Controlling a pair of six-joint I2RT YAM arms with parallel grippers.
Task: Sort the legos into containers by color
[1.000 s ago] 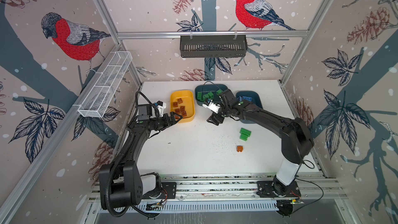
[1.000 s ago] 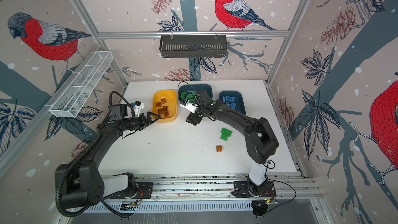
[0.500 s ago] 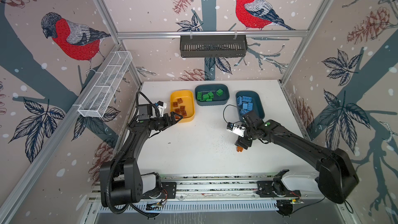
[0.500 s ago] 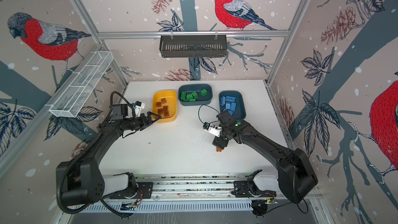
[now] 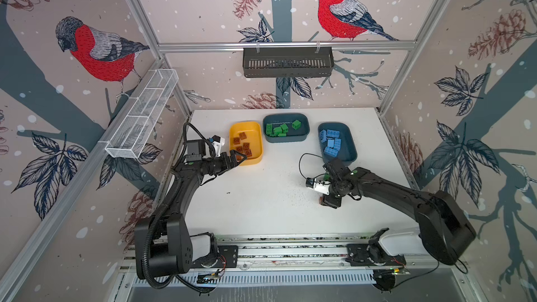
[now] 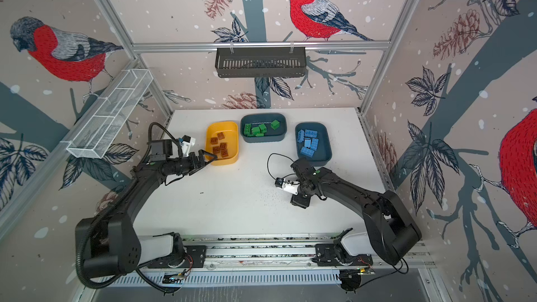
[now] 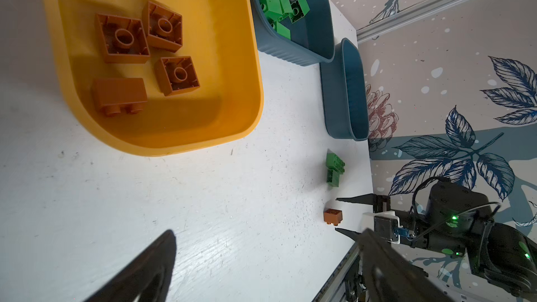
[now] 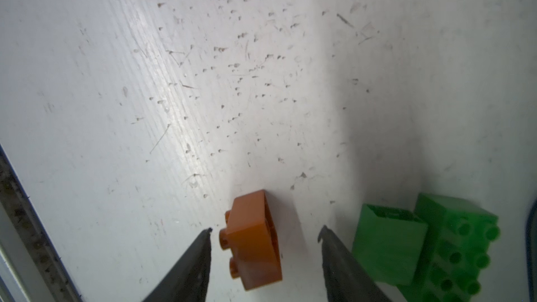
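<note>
My right gripper (image 8: 266, 230) stands with jaws apart around the brown-orange lego (image 8: 252, 245), which lies not yet gripped between them, so next I should close and carry it to the yellow tub (image 7: 203, 111).

Three tubs (image 5: 285, 140) line the table's (image 5: 261, 199) back; one loose brick (image 8: 252, 242) lies between the right tool's (image 8: 266, 230) jaws.

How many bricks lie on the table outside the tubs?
3: an orange-brown brick between the open jaws of the right gripper; beside it a short green brick and a long green brick. The arm may hide more.
</note>
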